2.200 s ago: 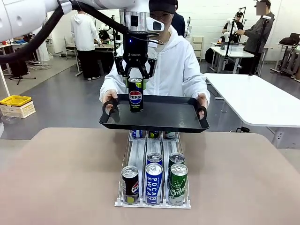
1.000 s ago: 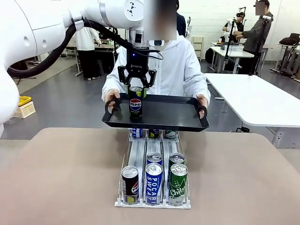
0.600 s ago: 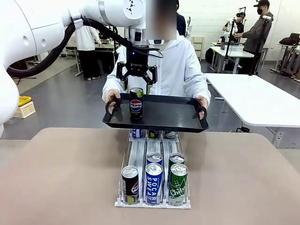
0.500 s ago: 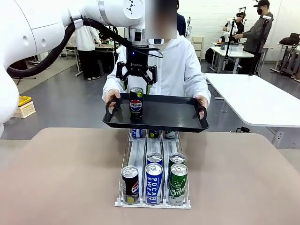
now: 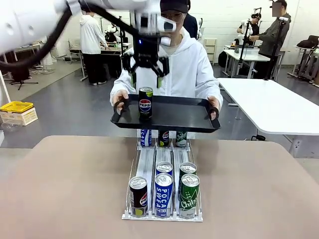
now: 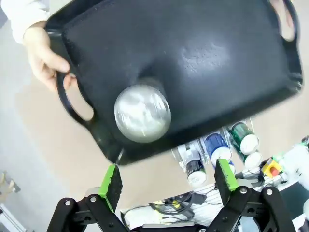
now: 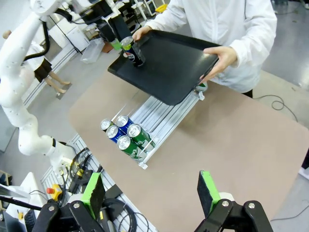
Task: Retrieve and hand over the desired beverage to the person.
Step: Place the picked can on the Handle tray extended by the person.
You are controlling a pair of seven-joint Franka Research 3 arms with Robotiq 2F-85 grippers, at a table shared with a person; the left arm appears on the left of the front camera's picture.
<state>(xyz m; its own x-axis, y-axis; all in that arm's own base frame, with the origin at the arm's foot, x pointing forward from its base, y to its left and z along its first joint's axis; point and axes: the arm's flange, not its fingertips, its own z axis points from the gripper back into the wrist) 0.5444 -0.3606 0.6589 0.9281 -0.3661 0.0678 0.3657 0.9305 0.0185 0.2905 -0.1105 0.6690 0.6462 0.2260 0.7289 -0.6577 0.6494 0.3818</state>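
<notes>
Overhead, the left gripper hangs with its jaws spread wide, holding nothing. Directly beneath it, clear of both fingers, the Pepsi can stands upright on the black tray, near the tray's end on the robot's left. The person in a pale hooded sweatshirt holds the tray by its two handles, above the far edge of the tabletop. Closer in, a rack of cans sits on the tabletop. The right gripper is likewise spread and empty, high above the tabletop.
</notes>
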